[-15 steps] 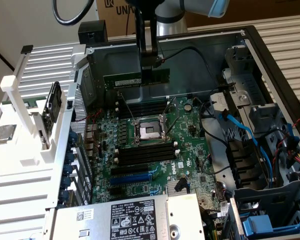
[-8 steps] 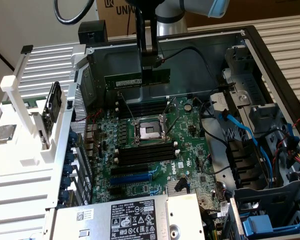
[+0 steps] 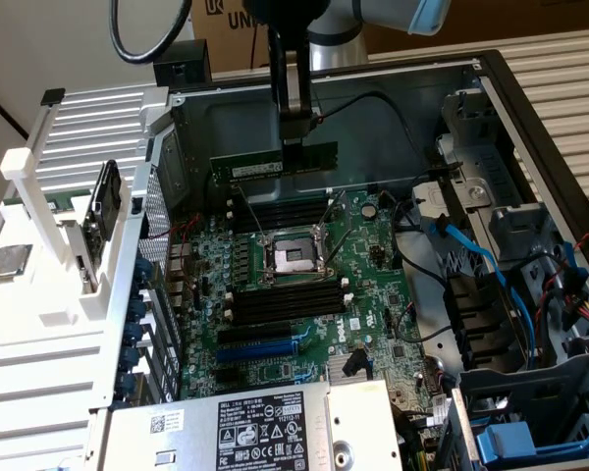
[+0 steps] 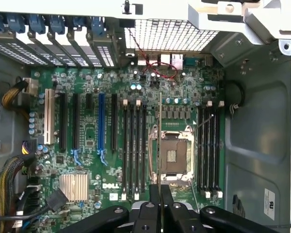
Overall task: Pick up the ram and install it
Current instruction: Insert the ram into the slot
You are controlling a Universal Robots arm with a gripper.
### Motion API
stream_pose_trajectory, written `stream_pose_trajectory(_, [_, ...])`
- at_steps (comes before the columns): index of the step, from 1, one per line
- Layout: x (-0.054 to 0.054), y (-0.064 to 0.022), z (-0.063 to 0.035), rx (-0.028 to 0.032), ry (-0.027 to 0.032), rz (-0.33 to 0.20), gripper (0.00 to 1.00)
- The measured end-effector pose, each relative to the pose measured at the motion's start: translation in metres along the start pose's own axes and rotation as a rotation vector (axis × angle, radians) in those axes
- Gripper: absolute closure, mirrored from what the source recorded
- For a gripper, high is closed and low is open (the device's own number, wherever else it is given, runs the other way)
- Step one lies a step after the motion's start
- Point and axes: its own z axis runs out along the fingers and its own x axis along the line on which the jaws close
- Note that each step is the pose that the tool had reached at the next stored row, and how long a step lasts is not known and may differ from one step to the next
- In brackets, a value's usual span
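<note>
The ram (image 3: 257, 167), a green stick with a white label, hangs level in the air above the motherboard (image 3: 373, 294). My gripper (image 3: 294, 145) comes down from above and is shut on its upper edge near the middle. The stick hovers over the far bank of black slots (image 3: 280, 211), apart from them. In the wrist view the ram (image 4: 160, 136) appears edge-on as a thin line rising from my gripper (image 4: 160, 193), between one slot bank (image 4: 135, 150) and the CPU socket (image 4: 173, 155). The other bank (image 4: 209, 150) lies beyond the socket.
The open CPU socket (image 3: 293, 255) sits between the far bank and the near bank (image 3: 285, 299). A blue connector slot (image 3: 260, 348) lies nearer. Blue cables (image 3: 471, 255) and drive bays fill the exterior view's right. A white rack (image 3: 69, 245) stands on the exterior view's left.
</note>
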Motion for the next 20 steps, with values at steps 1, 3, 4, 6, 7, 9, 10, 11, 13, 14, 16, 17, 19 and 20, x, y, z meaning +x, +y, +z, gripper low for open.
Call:
stream_pose_trajectory(1, [0.001,0.0,0.0002,0.0002,-0.0009,0.0,0.87])
stream_pose_trajectory(3, [0.003,0.0001,0.0002,0.0003,-0.0024,0.001,0.87])
stream_pose_trajectory(4, [0.004,0.0001,0.0002,0.0003,-0.0031,0.001,0.87])
stream_pose_trajectory(6, [0.007,0.0001,0.0061,0.0022,-0.0062,0.008,0.87])
stream_pose_trajectory(7, [0.007,0.0,0.0079,0.0025,-0.0063,0.011,0.87])
stream_pose_trajectory(9, [0.007,-0.0001,0.0116,0.003,-0.0063,0.018,0.87])
stream_pose_trajectory(10, [0.007,-0.0001,0.0133,0.0032,-0.0064,0.022,0.87])
stream_pose_trajectory(11, [0.007,-0.0002,0.017,0.0037,-0.0067,0.03,0.87])
stream_pose_trajectory(13, [0.008,-0.0002,0.0207,0.0043,-0.007,0.039,0.87])
stream_pose_trajectory(14, [0.008,-0.0003,0.0225,0.0046,-0.0073,0.043,0.87])
stream_pose_trajectory(16, [0.008,-0.0003,0.026,0.0051,-0.0082,0.051,0.87])
stream_pose_trajectory(17, [0.009,-0.0003,0.0279,0.0053,-0.0093,0.054,0.87])
stream_pose_trajectory(19, [0.012,-0.0004,0.0312,0.0052,-0.0119,0.057,0.87])
stream_pose_trajectory(20, [0.014,-0.0004,0.033,0.0053,-0.014,0.058,0.87])
